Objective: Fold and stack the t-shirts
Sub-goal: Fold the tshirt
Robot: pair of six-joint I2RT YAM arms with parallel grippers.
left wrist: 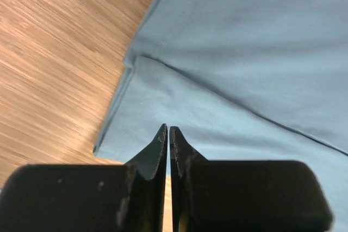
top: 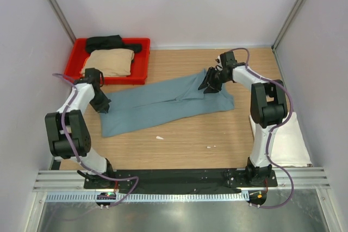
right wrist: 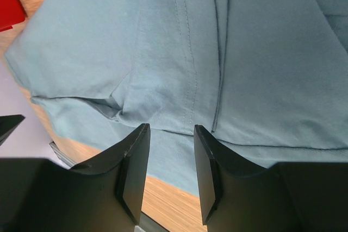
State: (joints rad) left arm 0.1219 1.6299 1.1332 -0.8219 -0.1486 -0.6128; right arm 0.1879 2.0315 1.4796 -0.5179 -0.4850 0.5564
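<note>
Left gripper (left wrist: 168, 129) clenched empty over teal t-shirt (left wrist: 244, 52); right gripper (right wrist: 171, 129) parted above it, holding nothing.

White t-shirt (top: 297, 140) partly behind the right arm (top: 265, 110)

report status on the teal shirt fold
Left hand shut over left end of teal shirt. Right hand open over its right end. Shirt folded in a long strip, not stacked. Nothing lying on it.

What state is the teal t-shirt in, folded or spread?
Partly folded: the teal t-shirt lies as a long strip, one layer overlapping another along its length.
</note>
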